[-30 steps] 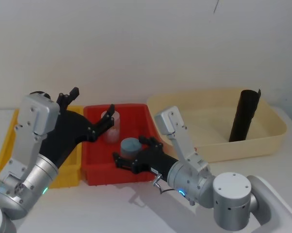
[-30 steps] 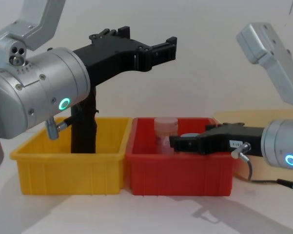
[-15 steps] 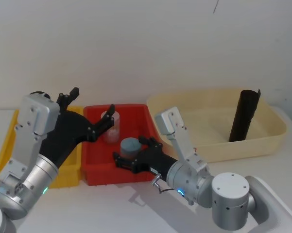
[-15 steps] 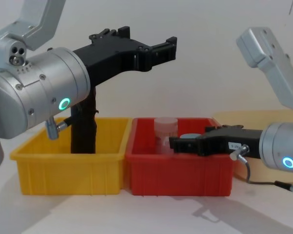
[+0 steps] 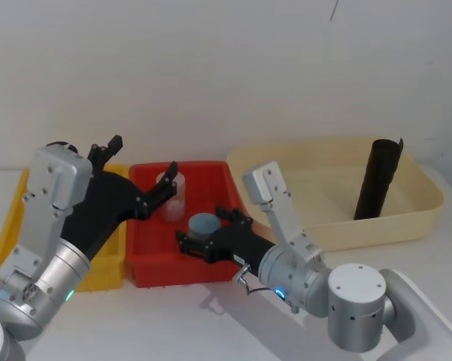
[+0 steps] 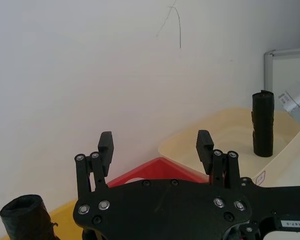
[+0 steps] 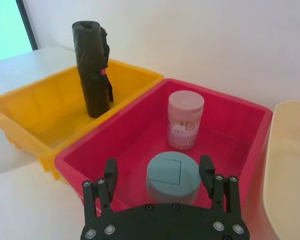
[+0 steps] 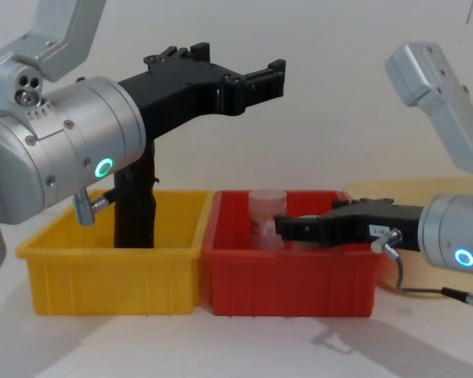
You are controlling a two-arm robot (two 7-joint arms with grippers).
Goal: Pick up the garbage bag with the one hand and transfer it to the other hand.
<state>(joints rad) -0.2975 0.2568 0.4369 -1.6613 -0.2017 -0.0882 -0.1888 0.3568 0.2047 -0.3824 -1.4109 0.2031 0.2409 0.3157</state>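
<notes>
White table (image 5: pixel 173 316), pale wall behind. We log the garbage bag (image 5: pixel 377 179), a smooth black roll, leaning upright in the cream tub (image 5: pixel 425 197), well apart from both claws. Left claw (image 5: pixel 144 174) hovers spread wide above the yellow bin (image 8: pixel 110 272). Right claw (image 7: pixel 159 176), also wide, straddles a grey-lidded jar (image 7: pixel 172 176) in the red bin (image 7: pixel 140 135).

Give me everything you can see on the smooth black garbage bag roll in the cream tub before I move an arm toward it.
The garbage bag is a matte black, straight-sided roll, with its top end slightly ragged at one corner. It stands on end in the far right part of the cream tub, tilted a little, its top rising above the rim. Whether it leans on the tub's back wall cannot be told. Nothing grips it: the right gripper hangs open over the red bin, and the left gripper is open, raised farther left.
</notes>
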